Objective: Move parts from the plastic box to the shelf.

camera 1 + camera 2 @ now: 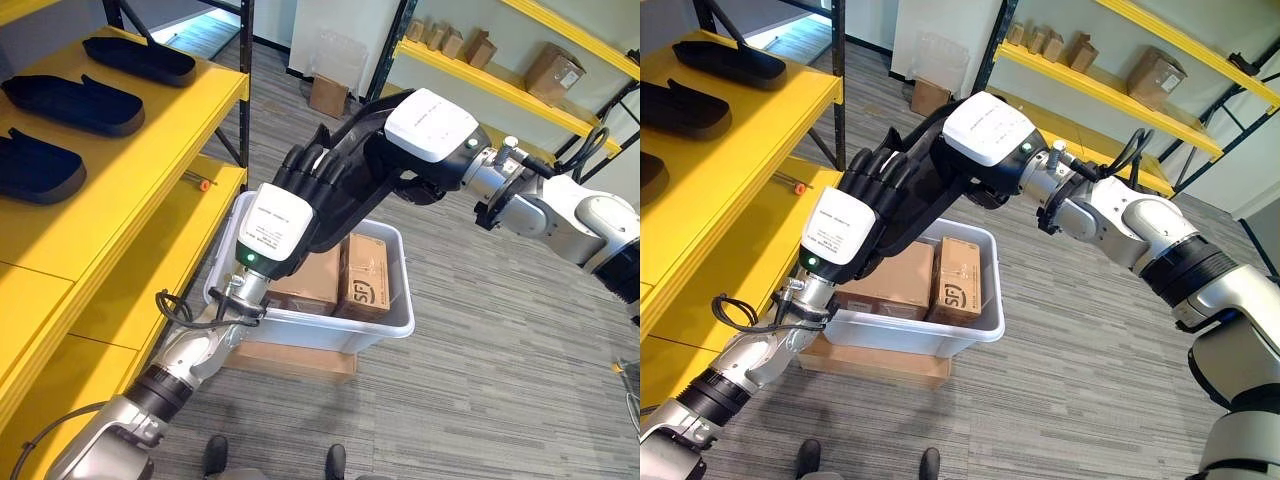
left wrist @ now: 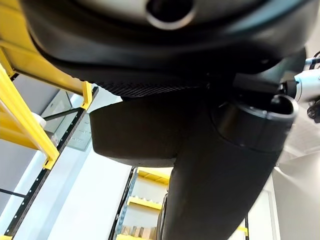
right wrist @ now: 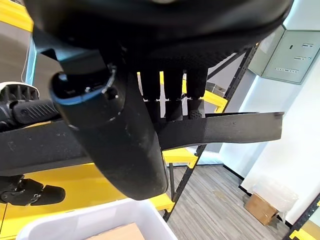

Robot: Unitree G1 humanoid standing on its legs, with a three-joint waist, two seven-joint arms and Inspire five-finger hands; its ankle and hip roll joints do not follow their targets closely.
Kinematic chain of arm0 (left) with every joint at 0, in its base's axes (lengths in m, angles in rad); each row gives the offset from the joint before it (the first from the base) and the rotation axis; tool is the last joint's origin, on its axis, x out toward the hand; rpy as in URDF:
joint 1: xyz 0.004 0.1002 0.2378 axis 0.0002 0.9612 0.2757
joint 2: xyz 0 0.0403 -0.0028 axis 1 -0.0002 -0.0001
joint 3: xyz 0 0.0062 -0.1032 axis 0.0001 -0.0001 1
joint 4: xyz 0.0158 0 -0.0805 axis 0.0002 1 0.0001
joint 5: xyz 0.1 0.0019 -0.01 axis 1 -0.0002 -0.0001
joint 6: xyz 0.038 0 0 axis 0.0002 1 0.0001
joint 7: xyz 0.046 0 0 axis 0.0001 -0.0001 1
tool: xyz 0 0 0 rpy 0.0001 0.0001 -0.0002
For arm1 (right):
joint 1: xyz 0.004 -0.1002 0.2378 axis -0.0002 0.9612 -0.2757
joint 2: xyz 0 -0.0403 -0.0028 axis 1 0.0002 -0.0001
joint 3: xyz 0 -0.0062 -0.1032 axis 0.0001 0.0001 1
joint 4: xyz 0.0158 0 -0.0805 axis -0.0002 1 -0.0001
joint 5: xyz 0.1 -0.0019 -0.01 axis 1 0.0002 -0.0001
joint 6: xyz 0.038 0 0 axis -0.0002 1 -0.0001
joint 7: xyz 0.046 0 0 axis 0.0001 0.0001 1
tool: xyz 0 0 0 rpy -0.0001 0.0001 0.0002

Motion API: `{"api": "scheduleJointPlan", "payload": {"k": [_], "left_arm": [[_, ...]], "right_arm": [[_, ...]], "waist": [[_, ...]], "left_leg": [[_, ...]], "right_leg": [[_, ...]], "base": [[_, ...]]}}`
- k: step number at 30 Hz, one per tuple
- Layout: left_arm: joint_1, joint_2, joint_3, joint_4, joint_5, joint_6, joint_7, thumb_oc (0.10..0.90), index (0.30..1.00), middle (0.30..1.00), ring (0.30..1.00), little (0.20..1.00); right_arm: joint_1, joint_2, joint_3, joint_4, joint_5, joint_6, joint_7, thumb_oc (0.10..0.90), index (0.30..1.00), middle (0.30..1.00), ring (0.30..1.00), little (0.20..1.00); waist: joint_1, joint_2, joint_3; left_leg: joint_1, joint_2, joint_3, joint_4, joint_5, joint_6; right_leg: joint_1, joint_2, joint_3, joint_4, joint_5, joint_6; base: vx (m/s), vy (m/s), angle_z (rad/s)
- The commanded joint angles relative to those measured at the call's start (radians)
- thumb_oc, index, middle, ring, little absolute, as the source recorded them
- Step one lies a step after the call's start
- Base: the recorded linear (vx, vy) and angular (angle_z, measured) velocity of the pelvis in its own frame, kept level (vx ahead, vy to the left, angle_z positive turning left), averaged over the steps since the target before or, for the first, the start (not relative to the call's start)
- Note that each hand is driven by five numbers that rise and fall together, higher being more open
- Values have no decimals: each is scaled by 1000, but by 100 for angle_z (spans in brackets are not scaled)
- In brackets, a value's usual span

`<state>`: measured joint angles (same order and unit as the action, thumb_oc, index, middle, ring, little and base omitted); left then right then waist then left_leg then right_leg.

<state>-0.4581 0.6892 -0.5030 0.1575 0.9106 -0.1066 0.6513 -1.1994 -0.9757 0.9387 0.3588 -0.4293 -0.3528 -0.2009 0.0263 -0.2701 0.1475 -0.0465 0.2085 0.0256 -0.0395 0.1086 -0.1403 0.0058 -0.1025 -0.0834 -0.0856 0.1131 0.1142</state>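
The long black moulded part (image 1: 345,180) is held in the air above the white plastic box (image 1: 300,325), carried by the right hand with the left still open at it, so by my reading it is mid-transfer toward the yellow shelf (image 1: 130,150). The left hand (image 1: 300,185) has its fingers laid over the part's end near the centre of the view, and the right hand (image 1: 425,140) holds the other end at about two o'clock; its wrist view shows fingers (image 3: 172,92) hooked over the part's edge with the thumb beneath. A grip at each end would probably keep so long a piece level. Three more black parts (image 1: 75,105) lie in a row on the shelf's top level at ten o'clock, so the place beside them looks to be the target. Inside the box stand cardboard cartons (image 1: 365,275), and a flat cardboard box (image 1: 290,360) sits beneath it on the grey plank floor (image 1: 500,380).
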Motion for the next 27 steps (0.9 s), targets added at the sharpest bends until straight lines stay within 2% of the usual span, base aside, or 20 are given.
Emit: {"api": "scheduleJointPlan", "payload": {"k": [1, 8, 9, 27], "left_arm": [[-127, 3, 13, 2, 13, -8, 59, 900, 1000, 1000, 1000, 1000], [-139, -6, -12, 8, 17, -13, 48, 900, 1000, 1000, 1000, 1000], [-146, -8, -27, 19, 18, -12, 45, 400, 300, 300, 300, 300], [-137, -4, -21, 18, 9, -17, 38, 400, 300, 300, 300, 300]], "right_arm": [[-219, -1, -95, 50, 88, 40, -66, 400, 300, 300, 300, 300], [-221, 3, -95, 51, 91, 39, -64, 400, 300, 300, 300, 300], [-228, 9, -91, 54, 91, 39, -66, 400, 300, 300, 300, 300], [-232, 17, -88, 59, 88, 42, -64, 400, 300, 300, 300, 300]], "waist": [[-3, -21, -101], [-9, -20, -102], [-10, -19, -100], [-9, -12, -99]], "left_leg": [[-39, 58, -19, 71, -50, 19], [-36, 58, -15, 70, -50, 19], [-37, 57, -14, 71, -49, 19], [-36, 56, -17, 75, -52, 21]], "right_leg": [[127, -37, 46, 60, -93, 47], [125, -38, 48, 61, -93, 47], [125, -38, 50, 61, -93, 47], [127, -38, 52, 63, -94, 46]], "base": [[0, 0, 0], [0, 0, 0], [0, 0, 0], [2, 1, -3]]}}
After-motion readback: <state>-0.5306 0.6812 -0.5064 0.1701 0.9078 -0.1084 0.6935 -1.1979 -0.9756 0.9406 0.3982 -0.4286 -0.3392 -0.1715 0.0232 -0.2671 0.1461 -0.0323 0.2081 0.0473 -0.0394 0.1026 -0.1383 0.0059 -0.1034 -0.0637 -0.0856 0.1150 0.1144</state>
